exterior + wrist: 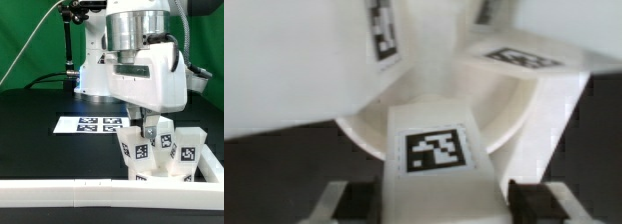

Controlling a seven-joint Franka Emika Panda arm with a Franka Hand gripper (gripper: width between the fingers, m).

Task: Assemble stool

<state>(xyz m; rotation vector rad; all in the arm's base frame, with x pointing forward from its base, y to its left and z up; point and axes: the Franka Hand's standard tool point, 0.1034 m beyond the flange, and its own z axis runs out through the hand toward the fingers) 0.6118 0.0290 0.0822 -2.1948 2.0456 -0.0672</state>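
The stool (160,150) is seen standing on the black tabletop (40,110), against the long white rail (100,188) at the front edge, legs up. The round seat (375,125) is visible in the wrist view, with a leg (441,150) set between the gripper (441,192) pads; the gripper is closed about halfway on this leg. The marker board (92,124) lies flat just behind. Green backdrop behind. Only square black-and-white tags are carried; no readable writing.
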